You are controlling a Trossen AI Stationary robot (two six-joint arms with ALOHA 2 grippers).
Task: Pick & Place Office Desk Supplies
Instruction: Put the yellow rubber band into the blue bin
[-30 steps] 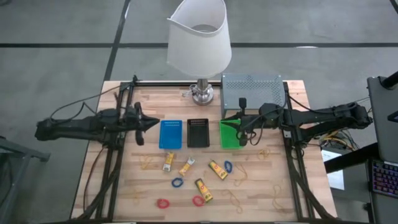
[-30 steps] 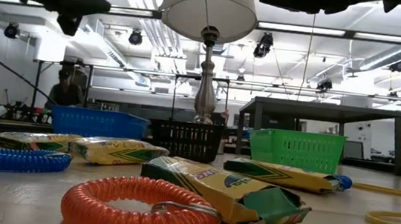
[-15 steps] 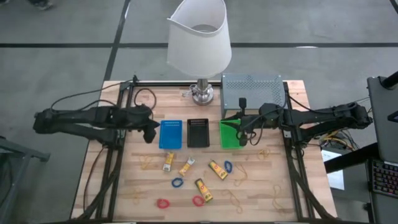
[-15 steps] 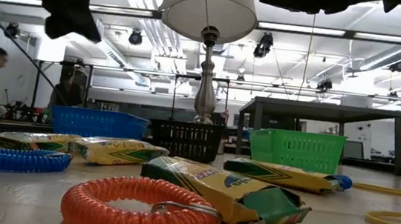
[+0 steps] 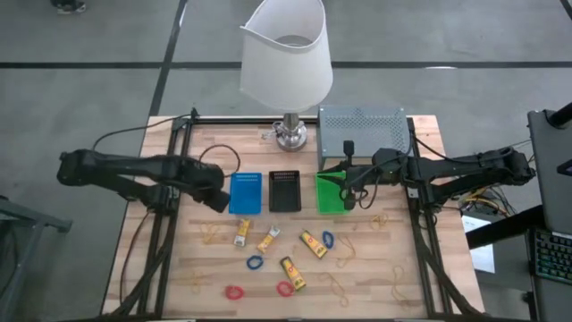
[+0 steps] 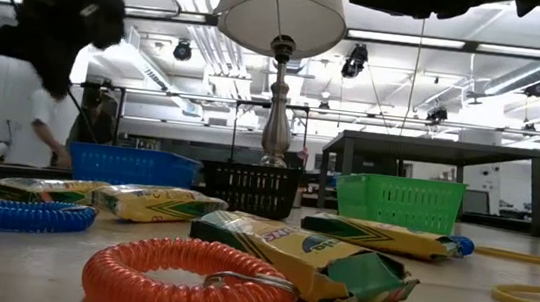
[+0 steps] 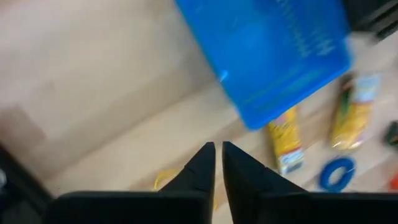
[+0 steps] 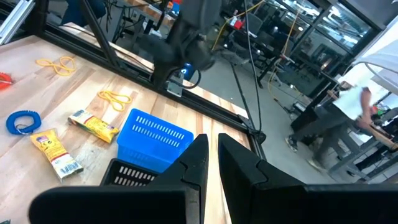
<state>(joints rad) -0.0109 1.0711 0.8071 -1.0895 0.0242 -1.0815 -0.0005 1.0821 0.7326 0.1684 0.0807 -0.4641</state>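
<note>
Supplies loose on table; left claw nearly closed, empty, blurred.

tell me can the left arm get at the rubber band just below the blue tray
Probably yes. The left gripper hovers beside the blue tray, and the rubber band lies on bare wood with nothing on it or crowding it.

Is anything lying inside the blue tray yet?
No, the blue tray shows only its bare floor from above; the supplies lie on the table.
</note>
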